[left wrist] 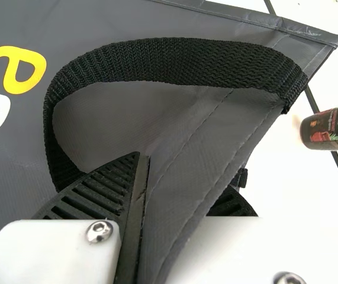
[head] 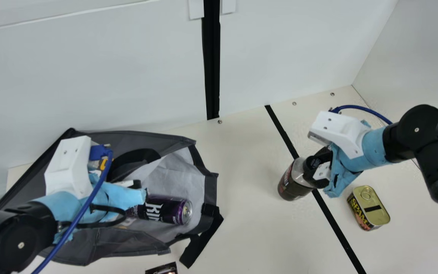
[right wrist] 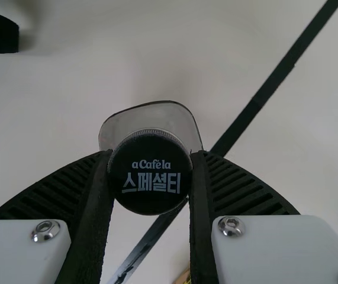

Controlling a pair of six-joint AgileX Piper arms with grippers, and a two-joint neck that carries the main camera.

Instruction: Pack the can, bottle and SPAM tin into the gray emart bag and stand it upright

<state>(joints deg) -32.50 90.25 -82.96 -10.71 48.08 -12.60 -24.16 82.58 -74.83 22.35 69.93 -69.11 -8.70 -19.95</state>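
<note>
The fingers of my left gripper (head: pixel 137 184) are pinched together on the fabric edge of the gray emart bag (head: pixel 124 247), just beside its black woven handle (left wrist: pixel 174 59). The bag lies on its side on the cream table (head: pixel 249 228), and the purple cylindrical can (head: pixel 162 209) lies on its side in the open mouth, on the pale lining. My right gripper (head: pixel 319 166) has its fingers parted by the width of the black cap (right wrist: pixel 150 171) — one on each side — and grips the clear, dark-labelled bottle (head: pixel 294 184) there, above the table's black stripe (head: pixel 335 226). The gold-lidded SPAM tin (head: pixel 373 205) sits on the table near that gripper, outside the bag.
</note>
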